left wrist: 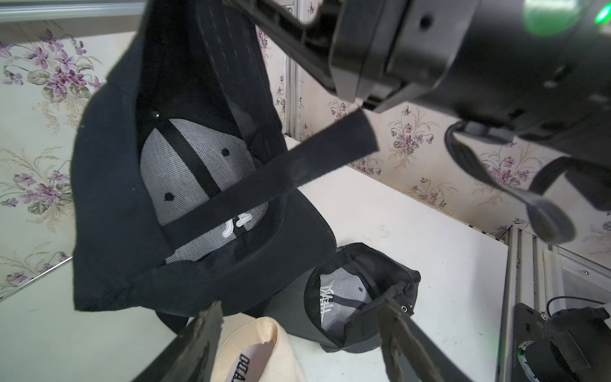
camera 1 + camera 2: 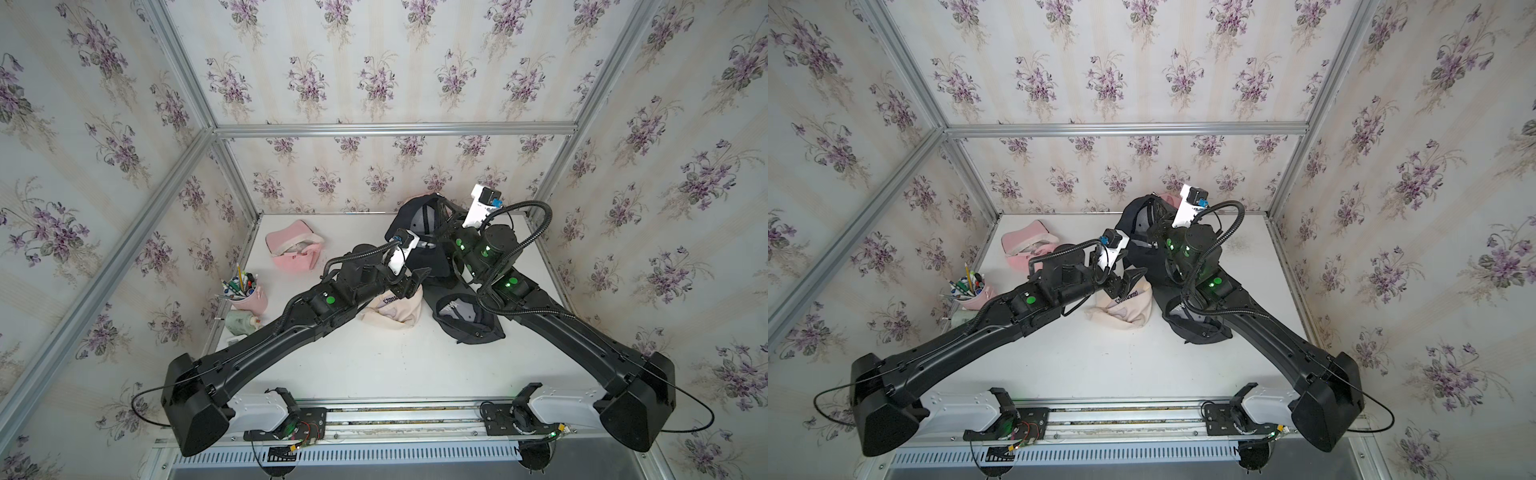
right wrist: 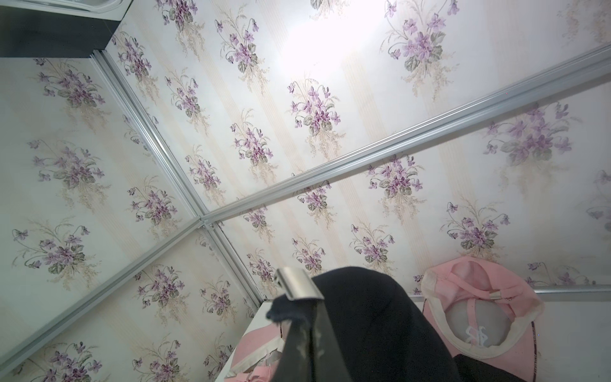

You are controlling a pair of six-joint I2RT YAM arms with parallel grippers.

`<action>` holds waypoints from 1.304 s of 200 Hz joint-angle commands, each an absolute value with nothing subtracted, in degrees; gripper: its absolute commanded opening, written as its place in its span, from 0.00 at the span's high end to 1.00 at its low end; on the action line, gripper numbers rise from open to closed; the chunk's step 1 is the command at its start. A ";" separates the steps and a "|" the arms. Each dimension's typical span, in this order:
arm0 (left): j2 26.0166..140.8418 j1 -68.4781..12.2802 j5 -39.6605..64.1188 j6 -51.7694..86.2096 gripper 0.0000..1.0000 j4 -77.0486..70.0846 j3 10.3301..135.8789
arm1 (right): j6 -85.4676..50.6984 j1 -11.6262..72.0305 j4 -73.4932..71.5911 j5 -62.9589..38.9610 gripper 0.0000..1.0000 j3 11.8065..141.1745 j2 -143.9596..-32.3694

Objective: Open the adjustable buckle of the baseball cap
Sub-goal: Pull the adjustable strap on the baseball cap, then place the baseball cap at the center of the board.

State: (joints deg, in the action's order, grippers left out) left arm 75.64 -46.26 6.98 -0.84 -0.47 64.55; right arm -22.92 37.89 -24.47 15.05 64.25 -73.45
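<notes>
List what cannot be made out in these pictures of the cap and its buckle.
Buckle and strap: each in a different wrist view, so whether they are fully apart is unclear.
Right gripper: tips wrapped in black cap cloth, right wrist view.
Cream cap lettering: cut off by the left wrist view's edge; partly under the left gripper in top views.
Bottle: any label too small in top views.

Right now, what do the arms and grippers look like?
The left arm and right arm: black moulded shells, green status lights, ribbed black cable to white camera mount. The left gripper and right gripper have flat dark fingers, scuffed.
</notes>
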 commanded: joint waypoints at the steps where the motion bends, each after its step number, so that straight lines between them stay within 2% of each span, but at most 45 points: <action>1: 79.24 -46.80 7.01 0.97 0.24 -9.82 64.39 | -25.62 38.27 -26.15 17.90 1.00 65.27 -73.45; 21: 84.29 -46.85 6.94 3.35 0.23 -14.91 64.95 | -27.30 38.90 -25.61 20.78 1.00 66.12 -73.48; 63: 89.90 -46.85 7.65 8.43 0.13 -26.85 64.23 | -25.77 42.68 -28.47 28.56 1.00 65.93 -74.00; 97: 92.60 -46.93 6.75 10.72 0.08 -29.24 65.28 | -26.36 44.98 -29.14 34.63 1.00 66.24 -74.83; 144: 94.31 -47.02 -3.79 10.80 0.08 -28.48 65.48 | -27.38 46.82 -27.58 39.39 1.00 67.75 -75.52; 168: 94.31 -46.85 -3.69 9.15 0.22 -29.13 64.49 | -27.99 46.93 -26.55 39.15 1.00 67.83 -75.50; 196: 93.54 -46.85 -2.14 8.46 0.44 -28.44 64.00 | -28.21 46.93 -25.08 38.52 1.00 67.54 -75.59; 209: 93.02 -46.87 -1.59 7.96 0.58 -27.45 63.73 | -27.92 46.92 -24.67 38.49 1.00 67.25 -75.54; 240: 90.97 -46.29 0.62 6.94 0.79 -23.41 63.54 | -26.09 46.85 -22.95 37.53 1.00 66.99 -75.33; 254: 89.92 -45.60 2.28 7.08 0.86 -22.06 63.29 | -23.38 46.77 -22.71 37.23 0.92 66.97 -75.02; 261: 89.46 -45.25 3.17 7.12 0.90 -21.56 63.12 | -22.00 46.61 -22.30 36.70 0.82 66.97 -74.66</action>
State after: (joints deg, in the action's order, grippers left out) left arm 90.85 -46.17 0.27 7.92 -22.96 63.40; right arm -26.30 46.81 -22.59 37.82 66.92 -75.37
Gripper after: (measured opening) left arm 0.146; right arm 0.057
